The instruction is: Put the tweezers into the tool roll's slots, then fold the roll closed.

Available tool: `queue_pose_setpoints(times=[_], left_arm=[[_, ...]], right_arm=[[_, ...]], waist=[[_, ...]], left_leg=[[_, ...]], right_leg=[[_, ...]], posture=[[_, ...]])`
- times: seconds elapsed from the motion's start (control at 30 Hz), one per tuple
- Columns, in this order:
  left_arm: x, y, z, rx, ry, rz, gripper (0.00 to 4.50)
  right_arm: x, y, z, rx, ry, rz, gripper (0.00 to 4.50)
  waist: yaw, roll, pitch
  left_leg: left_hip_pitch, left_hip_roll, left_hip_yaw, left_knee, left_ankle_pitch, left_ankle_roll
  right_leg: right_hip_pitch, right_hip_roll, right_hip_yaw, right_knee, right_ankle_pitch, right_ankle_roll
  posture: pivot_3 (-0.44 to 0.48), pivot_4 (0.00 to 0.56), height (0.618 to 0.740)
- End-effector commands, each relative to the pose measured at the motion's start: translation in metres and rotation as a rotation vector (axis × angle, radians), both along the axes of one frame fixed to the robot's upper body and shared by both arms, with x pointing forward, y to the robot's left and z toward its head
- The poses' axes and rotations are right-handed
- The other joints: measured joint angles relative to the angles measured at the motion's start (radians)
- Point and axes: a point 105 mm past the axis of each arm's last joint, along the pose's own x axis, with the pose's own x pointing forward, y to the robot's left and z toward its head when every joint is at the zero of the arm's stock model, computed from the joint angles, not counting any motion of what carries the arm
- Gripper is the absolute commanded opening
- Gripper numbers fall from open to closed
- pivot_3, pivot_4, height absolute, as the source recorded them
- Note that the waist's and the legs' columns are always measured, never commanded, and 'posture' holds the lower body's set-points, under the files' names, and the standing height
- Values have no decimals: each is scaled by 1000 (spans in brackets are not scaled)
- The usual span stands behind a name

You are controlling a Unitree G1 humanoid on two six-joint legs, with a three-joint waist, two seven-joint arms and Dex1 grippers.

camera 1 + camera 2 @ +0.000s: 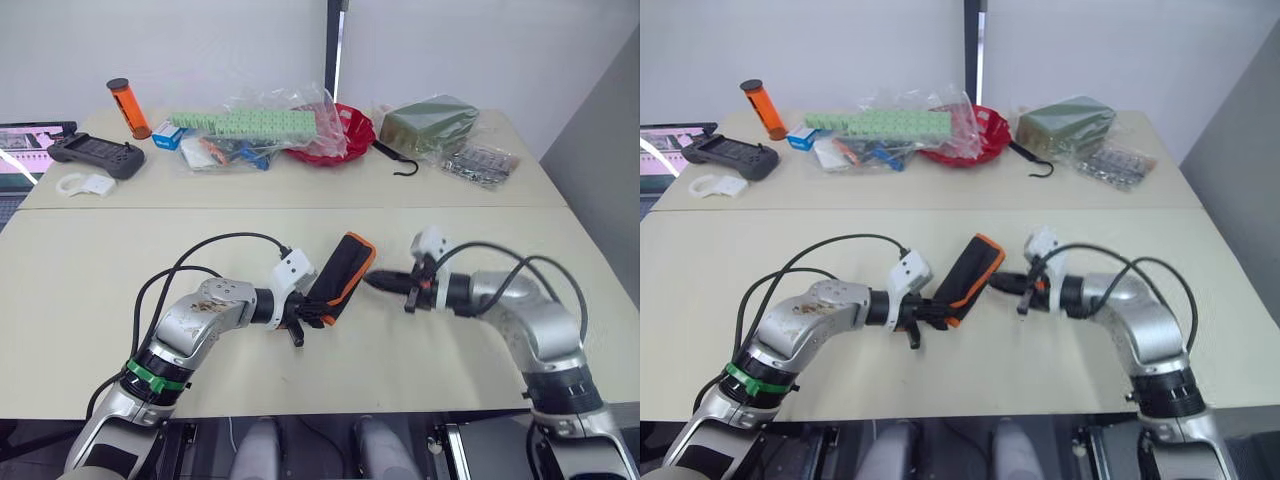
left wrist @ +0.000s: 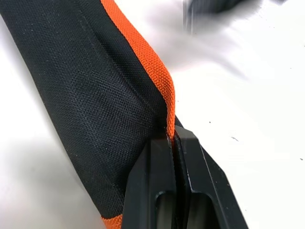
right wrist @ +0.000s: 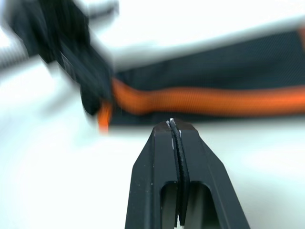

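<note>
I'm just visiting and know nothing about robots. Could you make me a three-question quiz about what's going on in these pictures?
1. True or false: the tool roll is spread open flat.
2. Which gripper pinches its orange edge: A) left gripper B) right gripper?
3. Fill in: the black hook lies beside the olive-green ____.

Key: 1 false, it looks folded and is held up at a tilt. 2 A; the right gripper is shut, near the roll. 3 bag.

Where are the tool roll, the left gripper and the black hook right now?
tool roll [image 1: 343,272]: left eye view, on its black outer fabric.
left gripper [image 2: 173,138]: left wrist view, fingertips shut on the roll's orange edge.
black hook [image 1: 404,168]: left eye view, on its curved end.
</note>
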Motion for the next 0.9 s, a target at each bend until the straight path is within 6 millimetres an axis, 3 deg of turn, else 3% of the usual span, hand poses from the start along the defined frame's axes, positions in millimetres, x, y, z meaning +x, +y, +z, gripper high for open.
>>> queue_pose_setpoints(times=[0.03, 0.23, 0.5, 0.53, 0.7, 0.8, 0.87, 0.9], left_arm=[[1, 8, -15, 61, 35, 36, 21], [2, 9, -14, 64, 27, 40, 21], [-4, 7, -2, -15, 46, 33, 21], [-5, 9, 4, -49, 55, 31, 672], [-6, 24, 26, -118, 32, 43, 2281], [3, 31, 51, -181, -97, 52, 3313], [5, 30, 61, -227, -130, 41, 3887], [6, 29, 63, -243, -142, 33, 3887]], right_arm=[[10, 12, 7, 29, -54, -7, 0], [32, 37, -19, -3, -60, -33, 0], [37, 28, -99, -161, 65, -82, 0], [35, 26, -104, -179, 74, -79, 0], [33, 22, -115, -202, 95, -71, 0], [32, 20, -119, -216, 106, -65, 0], [31, 19, -121, -220, 108, -62, 0], [30, 20, -121, -220, 108, -60, 0]], waist=[[0, 0, 0], [0, 1, 0], [-2, 0, -1], [-3, 1, -1], [-3, 1, -1], [0, 0, -1], [1, 0, -2], [2, 1, -3]], left_leg=[[0, 0, 0, 0, 0, 0], [-2, 0, 0, 0, 0, 0], [2, 0, 0, -1, 0, 0], [4, 0, 0, -1, 0, 0], [13, 1, 0, -2, 0, 0], [15, 0, 0, -2, 0, 0], [15, 0, 0, -2, 0, 0], [15, 0, -1, -2, 0, 0]], right_leg=[[0, 0, 0, 0, 0, 0], [-1, 0, 0, -1, 0, 0], [1, 0, 0, 0, 0, 0], [3, 0, 0, 0, 0, 0], [14, 0, -1, -3, -1, 2], [17, 0, -1, -5, -3, 5], [17, 0, -1, -6, -3, 5], [17, 0, -1, -6, -3, 5]], posture=[[0, 150, 740], [0, 150, 740], [0, 150, 740], [0, 150, 740], [0, 150, 740], [0, 150, 740], [0, 150, 740], [0, 150, 740]])
